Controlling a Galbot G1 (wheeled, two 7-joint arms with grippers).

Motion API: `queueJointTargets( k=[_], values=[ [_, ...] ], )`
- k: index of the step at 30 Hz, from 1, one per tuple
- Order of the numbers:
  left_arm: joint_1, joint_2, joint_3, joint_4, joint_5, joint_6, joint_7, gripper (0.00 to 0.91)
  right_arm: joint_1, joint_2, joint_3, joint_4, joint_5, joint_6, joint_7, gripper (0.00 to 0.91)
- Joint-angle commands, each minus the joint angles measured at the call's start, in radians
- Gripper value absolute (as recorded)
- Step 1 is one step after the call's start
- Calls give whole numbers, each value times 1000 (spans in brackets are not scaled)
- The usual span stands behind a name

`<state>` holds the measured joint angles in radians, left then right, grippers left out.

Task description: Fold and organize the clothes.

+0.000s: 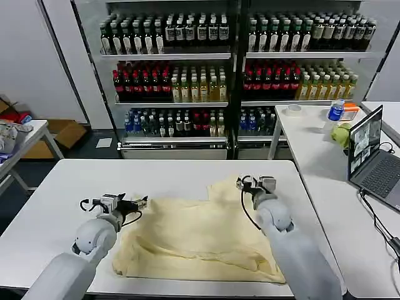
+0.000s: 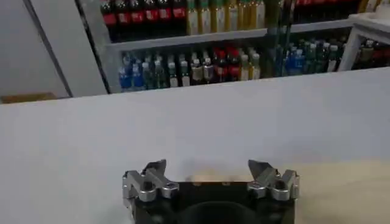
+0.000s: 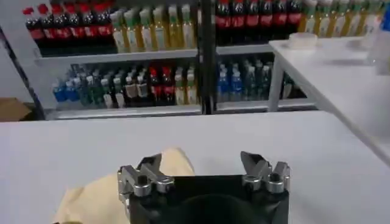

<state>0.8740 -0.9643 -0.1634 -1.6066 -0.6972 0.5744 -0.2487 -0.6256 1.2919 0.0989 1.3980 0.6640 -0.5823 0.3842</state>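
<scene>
**2 open grippers poised at the far corners of the garment**

We see the clothes [image 1: 194,240], 1 pale yellow garment, lying spread and rumpled on the white table [image 1: 75,187], nearer the robot's edge than the far one. It is not flat: creases run across the middle and the near hem bunches along the table's front edge. A raised flap, perhaps a sleeve or shoulder, juts toward the far right.

The left gripper [image 1: 142,202] sits at the garment's far-left corner, jaws apart, pointing along the table toward the fabric. In the left wrist view its fingers [image 2: 155,172] stand wide with only a strip of cloth [image 2: 341,189] below them, and nothing is held between them. The right gripper [image 1: 242,183] hangs at the jutting far-right flap, also spread; in the right wrist view the cloth [image 3: 122,189] lies under and beside 1 of its fingertips [image 3: 152,164], but the jaws hold nothing.

We judge that each arm is placed at a far corner so that both can pinch an edge together and carry it toward the near hem for a first fold. That would explain the low, level wrists and the wide jaws. The fold looks not yet begun.

Behind the table stand shelves of bottled drinks [image 1: 237,62], and a laptop [image 1: 372,153] sits on the side table to the right; neither touches the work.
</scene>
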Motion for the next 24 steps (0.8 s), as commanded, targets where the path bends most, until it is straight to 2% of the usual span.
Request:
queueJointTargets(
  k=[1,6,7,8,9,10,11,12,13,24],
  values=[
    [-56,-4,40,55,-16,3,-1,907,99,41,-26,-147,34,-1,-12,907],
    [-37,-2,37,49,-22,3,-8,907,114,57,-31,-195,39,-1,-19,907],
    [-32,-2,37,47,-24,3,-8,907,115,58,-31,-203,41,-1,-21,796],
    [-28,-1,38,43,-27,3,-7,856,115,58,-31,-214,48,-1,-22,675],
    [-24,-1,38,41,-29,3,-7,725,115,59,-31,-216,52,-1,-22,544],
    [-22,-1,38,40,-30,3,-7,383,114,59,-31,-218,54,-1,-23,272],
    [-18,-1,38,39,-31,3,-7,232,112,60,-30,-223,61,-1,-23,121],
    [-17,-1,38,39,-33,3,-7,10,112,60,-30,-225,69,-1,-22,30],
    [-16,-1,38,40,-34,3,-7,10,110,60,-30,-225,77,-1,-21,0],
    [6,0,30,26,-58,2,-1,10,85,50,-41,-186,104,0,-20,0]
  ],
)
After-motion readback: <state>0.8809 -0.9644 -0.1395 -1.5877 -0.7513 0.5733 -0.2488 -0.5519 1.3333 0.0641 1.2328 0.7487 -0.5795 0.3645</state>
